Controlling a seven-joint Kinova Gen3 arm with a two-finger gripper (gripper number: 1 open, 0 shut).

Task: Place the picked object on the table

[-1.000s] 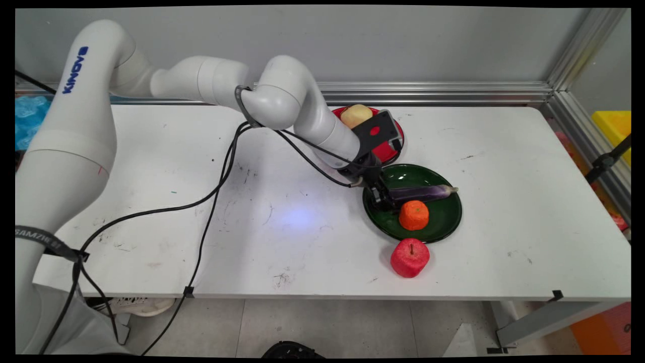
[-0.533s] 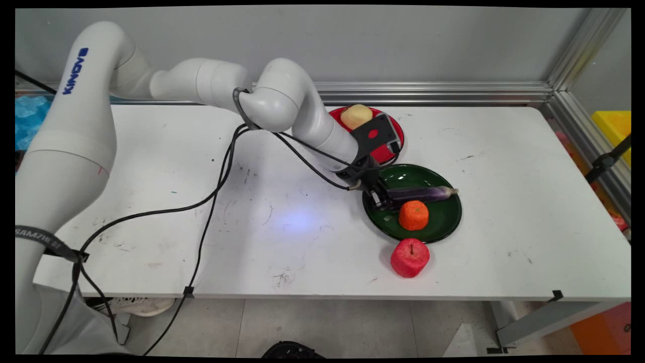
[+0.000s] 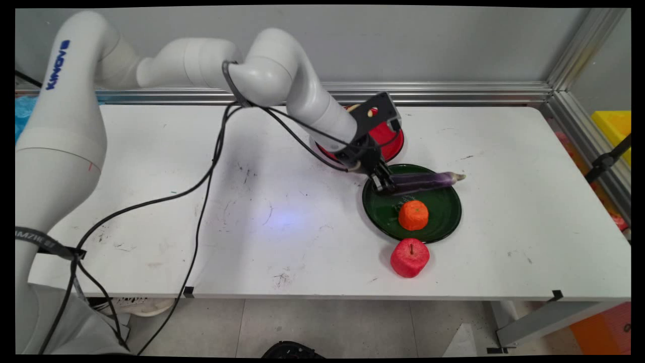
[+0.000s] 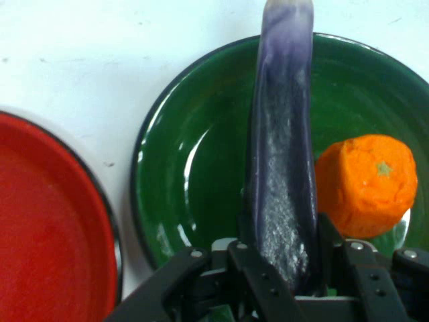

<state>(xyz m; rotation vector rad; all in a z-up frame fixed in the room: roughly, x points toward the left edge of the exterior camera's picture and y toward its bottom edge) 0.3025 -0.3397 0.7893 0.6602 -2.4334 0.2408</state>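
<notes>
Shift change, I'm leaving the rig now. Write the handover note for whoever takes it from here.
Claw: shut on the purple eggplant, holding one end; the eggplant is lifted off the green plate and hangs level above it.
Orange: lies on the green plate.
Red apple: on the table, just in front of the green plate.
Red plate: behind the green one, partly hidden by the arm.

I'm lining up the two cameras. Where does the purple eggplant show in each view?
Main view: the eggplant lies right of centre, held over the green plate's far side by the gripper.
Hand view: the eggplant runs up the middle from between the fingers.
Shared landmark: the orange on the green plate.
</notes>
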